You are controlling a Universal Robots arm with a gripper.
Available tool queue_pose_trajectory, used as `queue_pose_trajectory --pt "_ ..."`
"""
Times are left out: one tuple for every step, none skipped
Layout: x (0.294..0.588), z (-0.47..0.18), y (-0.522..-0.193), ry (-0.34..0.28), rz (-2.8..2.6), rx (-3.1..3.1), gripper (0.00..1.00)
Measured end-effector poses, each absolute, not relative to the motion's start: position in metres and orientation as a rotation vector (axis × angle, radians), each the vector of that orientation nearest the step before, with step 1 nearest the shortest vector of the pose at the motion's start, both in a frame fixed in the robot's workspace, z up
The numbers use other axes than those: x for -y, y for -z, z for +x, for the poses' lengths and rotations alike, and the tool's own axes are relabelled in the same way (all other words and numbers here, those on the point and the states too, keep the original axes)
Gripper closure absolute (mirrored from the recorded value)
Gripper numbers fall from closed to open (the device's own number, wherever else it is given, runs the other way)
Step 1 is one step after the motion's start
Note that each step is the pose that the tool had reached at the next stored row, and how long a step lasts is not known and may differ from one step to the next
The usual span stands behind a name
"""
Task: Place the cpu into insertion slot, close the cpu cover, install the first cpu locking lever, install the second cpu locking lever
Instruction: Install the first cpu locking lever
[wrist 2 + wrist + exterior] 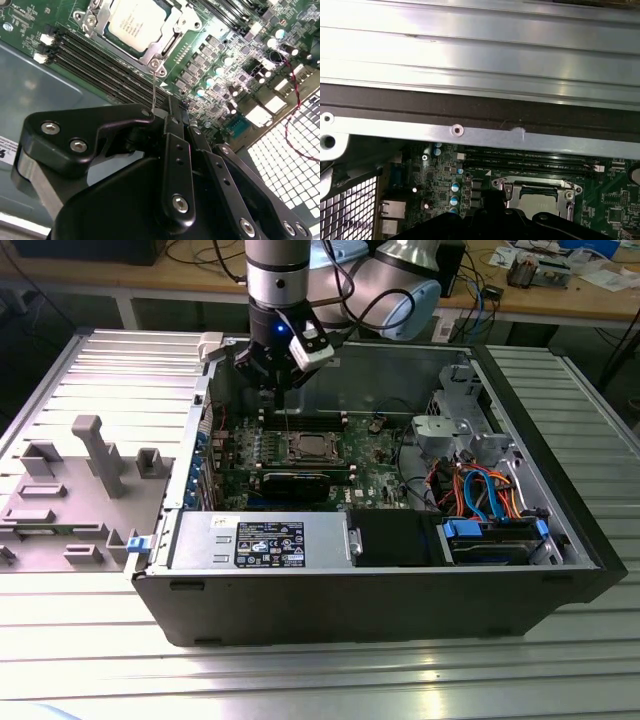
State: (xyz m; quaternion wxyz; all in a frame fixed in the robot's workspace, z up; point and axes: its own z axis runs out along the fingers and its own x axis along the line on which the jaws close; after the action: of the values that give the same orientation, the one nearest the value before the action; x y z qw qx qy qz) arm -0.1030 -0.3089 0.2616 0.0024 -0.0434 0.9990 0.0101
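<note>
A: Item 1, gripper [283, 390]?
B: Black, on the arm [275, 280], hanging over the motherboard [380, 465] near the case's [400, 590] far wall in the exterior view, just beyond the socket. In the second wrist view its linkage [170, 165] comes together to a point above the board; fingers look pressed together, a thin wire lever [153, 97] rising from the socket corner up to their tip. Whether they actually pinch the wire: can't tell.

A: Item 2, cpu?
B: cpu [134, 24], silver-grey top, sitting in the insertion slot [304, 450], mid-board. Also seen in the first wrist view [536, 202], partly behind the gripper body.

A: Item 3, cpu cover?
B: cpu cover [172, 30], silvery frame, lying flat around the cpu, i.e. closed. Screw tab at its corner, next to the wire's base.

A: Surroundings?
B: Long black memory slots [100, 65] beside the socket. Power supply [260, 540] at the case's near edge, exterior view's left. Drive bay w/ orange and blue cables [480, 490] at the exterior view's right. Grey fixture tray [80, 470] outside the case, exterior view's left, on the ribbed metal table [300, 680].
</note>
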Motion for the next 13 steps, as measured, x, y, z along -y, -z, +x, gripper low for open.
queue_pose_trajectory --pt "0.309 -0.102 -0.262 -0.032 -0.136 -3.134 0.89" --pt "0.309 -0.101 -0.262 -0.032 -0.136 -3.134 0.89" --pt "0.309 -0.100 -0.262 -0.031 -0.136 -3.134 0.89" --pt "0.308 -0.099 -0.261 -0.032 -0.136 -3.134 0.89" --pt "0.308 -0.098 -0.261 -0.032 -0.136 -3.134 0.89" --pt "0.308 -0.097 -0.261 -0.032 -0.136 -3.134 0.89" --pt "0.308 -0.096 -0.261 -0.032 -0.136 -3.134 0.89" --pt "0.308 -0.094 -0.261 -0.032 -0.136 -3.134 0.89" --pt "0.308 -0.092 -0.261 -0.032 -0.136 -3.134 0.89" --pt "0.308 -0.090 -0.260 -0.032 -0.136 -3.134 0.89" --pt "0.308 -0.087 -0.260 -0.032 -0.136 -3.134 0.89" --pt "0.308 -0.082 -0.260 -0.032 -0.136 -3.135 0.89" --pt "0.308 -0.079 -0.260 -0.032 -0.136 -3.136 0.89"
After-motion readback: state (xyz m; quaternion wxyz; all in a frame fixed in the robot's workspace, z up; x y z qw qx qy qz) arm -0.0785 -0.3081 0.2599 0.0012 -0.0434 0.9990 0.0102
